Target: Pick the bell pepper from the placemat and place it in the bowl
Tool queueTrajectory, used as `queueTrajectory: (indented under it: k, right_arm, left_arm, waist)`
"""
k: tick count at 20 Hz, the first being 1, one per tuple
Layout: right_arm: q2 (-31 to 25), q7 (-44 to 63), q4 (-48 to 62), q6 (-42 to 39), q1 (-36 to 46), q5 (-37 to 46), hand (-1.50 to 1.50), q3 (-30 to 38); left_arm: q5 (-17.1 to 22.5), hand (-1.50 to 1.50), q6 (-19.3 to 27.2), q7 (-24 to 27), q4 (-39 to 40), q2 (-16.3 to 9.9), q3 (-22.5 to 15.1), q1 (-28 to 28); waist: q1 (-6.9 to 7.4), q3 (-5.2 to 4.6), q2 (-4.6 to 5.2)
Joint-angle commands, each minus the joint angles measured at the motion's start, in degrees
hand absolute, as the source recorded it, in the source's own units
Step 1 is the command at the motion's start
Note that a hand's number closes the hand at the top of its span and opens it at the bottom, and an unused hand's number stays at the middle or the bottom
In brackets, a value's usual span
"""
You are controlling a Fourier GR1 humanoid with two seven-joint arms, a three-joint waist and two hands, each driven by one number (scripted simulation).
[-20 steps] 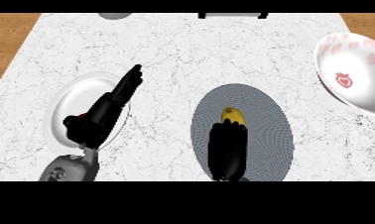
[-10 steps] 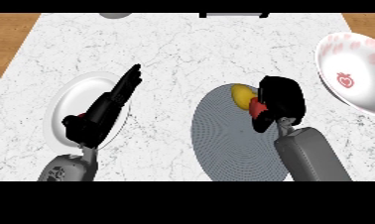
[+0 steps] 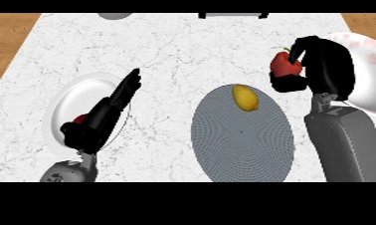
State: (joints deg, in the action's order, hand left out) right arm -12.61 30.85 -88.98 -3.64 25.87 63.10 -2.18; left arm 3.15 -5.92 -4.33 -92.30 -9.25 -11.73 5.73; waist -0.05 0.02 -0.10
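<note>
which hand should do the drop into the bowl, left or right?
Right. The right hand is already curled round the red bell pepper, lifted off the round grey placemat, beside the white patterned bowl at the right edge. The left hand rests open over the white plate, near left.

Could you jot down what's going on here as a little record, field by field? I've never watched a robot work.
Surface: white marbled counter
Right hand: raised beside the bowl, fingers curled round the red bell pepper
Left hand: open, fingers straight, resting over a white plate
Placemat: grey, oval, with a yellow lemon near its top
Bowl: white with red pattern, at the right edge, largely hidden by the right hand
Pepper in bowl: not yet
</note>
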Motion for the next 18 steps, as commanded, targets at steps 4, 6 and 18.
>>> queueTrajectory:
  k: [4, 6, 18]
  right_arm:
    - [-3.0, -2.6, -0.6, 2.8, 4.8, -8.7, 1.50, 12.0]
    - [-4.2, -2.5, 1.3, 3.8, 2.3, -5.8, 1.50, 11.7]
    - [-16.7, -17.1, 29.4, 20.7, 7.9, -1.2, 1.50, 19.8]
  left_arm:
    - [-1.3, 0.00, 0.6, -1.9, -0.5, 0.9, 0.3, 2.5]
    - [-2.3, 0.00, -0.1, -0.9, -1.6, 0.9, -0.2, -1.0]
    - [-3.4, 0.00, 0.0, 2.7, 5.8, 3.6, 1.5, 3.5]
  waist:
    - [0.12, 0.01, 0.14]
    - [0.24, -0.01, 0.10]
    - [0.59, 0.01, 0.40]
